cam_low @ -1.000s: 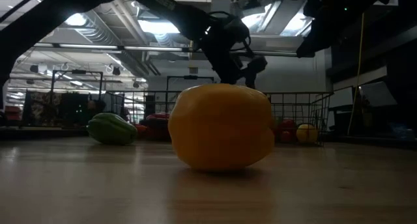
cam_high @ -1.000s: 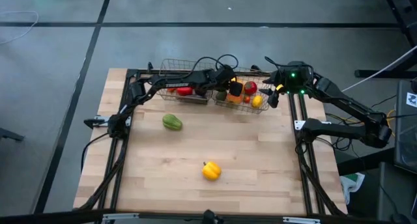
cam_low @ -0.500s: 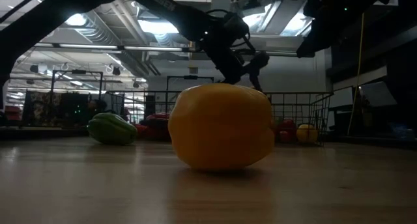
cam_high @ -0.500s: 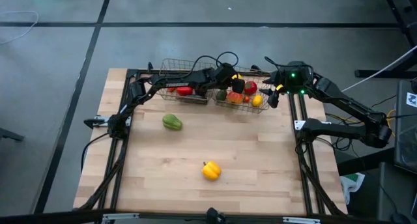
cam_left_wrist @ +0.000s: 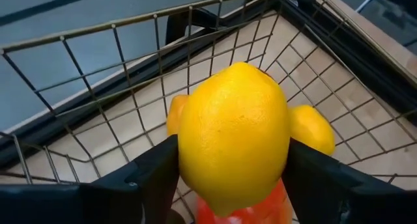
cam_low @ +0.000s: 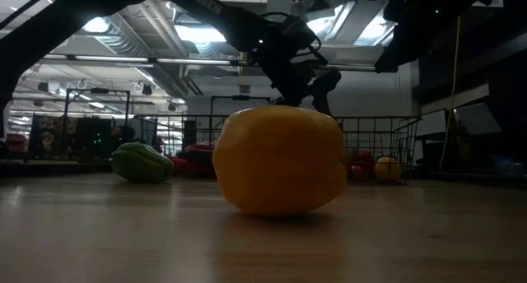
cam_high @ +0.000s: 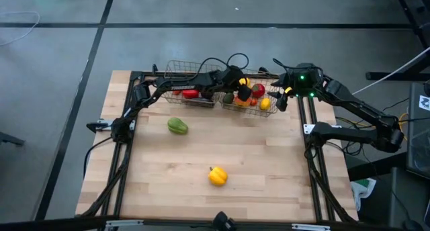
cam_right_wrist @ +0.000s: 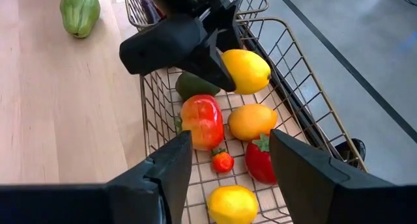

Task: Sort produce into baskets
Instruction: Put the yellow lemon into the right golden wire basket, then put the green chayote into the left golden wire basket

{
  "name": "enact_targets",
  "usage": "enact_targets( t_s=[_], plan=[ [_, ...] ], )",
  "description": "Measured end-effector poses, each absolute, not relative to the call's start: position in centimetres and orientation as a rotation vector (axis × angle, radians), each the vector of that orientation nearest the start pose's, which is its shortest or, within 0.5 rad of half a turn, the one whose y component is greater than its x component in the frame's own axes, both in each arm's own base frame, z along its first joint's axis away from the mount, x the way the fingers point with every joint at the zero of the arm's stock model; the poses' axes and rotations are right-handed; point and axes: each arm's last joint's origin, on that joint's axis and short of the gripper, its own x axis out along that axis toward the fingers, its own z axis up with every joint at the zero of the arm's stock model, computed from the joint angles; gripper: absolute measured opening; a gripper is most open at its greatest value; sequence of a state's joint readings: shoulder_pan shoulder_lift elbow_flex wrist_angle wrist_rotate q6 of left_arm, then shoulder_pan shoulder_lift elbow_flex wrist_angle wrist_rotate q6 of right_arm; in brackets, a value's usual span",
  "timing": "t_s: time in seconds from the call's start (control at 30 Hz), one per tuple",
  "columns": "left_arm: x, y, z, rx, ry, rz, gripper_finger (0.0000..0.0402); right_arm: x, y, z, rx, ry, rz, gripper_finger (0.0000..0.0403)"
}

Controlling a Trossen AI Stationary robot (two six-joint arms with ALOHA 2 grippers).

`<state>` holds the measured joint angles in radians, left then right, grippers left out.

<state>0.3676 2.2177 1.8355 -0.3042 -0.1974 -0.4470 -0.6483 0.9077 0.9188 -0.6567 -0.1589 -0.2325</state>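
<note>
Nearest the front edge of the pale wooden table (cam_high: 269,170), a glossy yellow bell pepper (cam_high: 218,176) lies alone; farther back and to the left rests a ribbed green chayote. Both are still unsorted and well apart from the arms.

At the far edge stand the two shallow wire-mesh baskets. The left basket (cam_high: 176,68) holds a red piece, among others too small to tell. Over the right basket (cam_high: 271,112) the left gripper (cam_left_wrist: 233,160) has its two dark fingers clamped on a smooth yellow lemon (cam_left_wrist: 233,144), which hangs above the mesh floor with a second lemon (cam_right_wrist: 232,204), an orange (cam_right_wrist: 251,122), a red bell pepper (cam_right_wrist: 202,122), two red tomato-like pieces and a dark green piece below.

The step in hand looks like dropping that lemon in. Done well, the gripper should lower until the lemon is close above the pile, over a gap and not on the orange's crown, then open its fingers fully and rise straight up, clear of the wire rim.

The right gripper (cam_right_wrist: 227,162) waits just beyond the basket's right end, fingers parted and empty; it should hold off until the left arm withdraws.
</note>
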Motion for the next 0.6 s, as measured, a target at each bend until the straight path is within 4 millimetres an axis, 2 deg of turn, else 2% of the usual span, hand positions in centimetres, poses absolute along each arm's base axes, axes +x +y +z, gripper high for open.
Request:
enact_targets(
  t_s=[0.23,0.6],
  plan=[
    [46.73,18.60,21.72,-0.474,0.566,0.689,0.0278,14.53,-10.43,31.63,0.035,0.648,-0.398,0.0204],
    [46.75,18.61,21.74,-0.469,0.563,0.687,0.0277,14.45,-10.37,31.49,0.042,0.664,-0.395,0.0204]
  ],
)
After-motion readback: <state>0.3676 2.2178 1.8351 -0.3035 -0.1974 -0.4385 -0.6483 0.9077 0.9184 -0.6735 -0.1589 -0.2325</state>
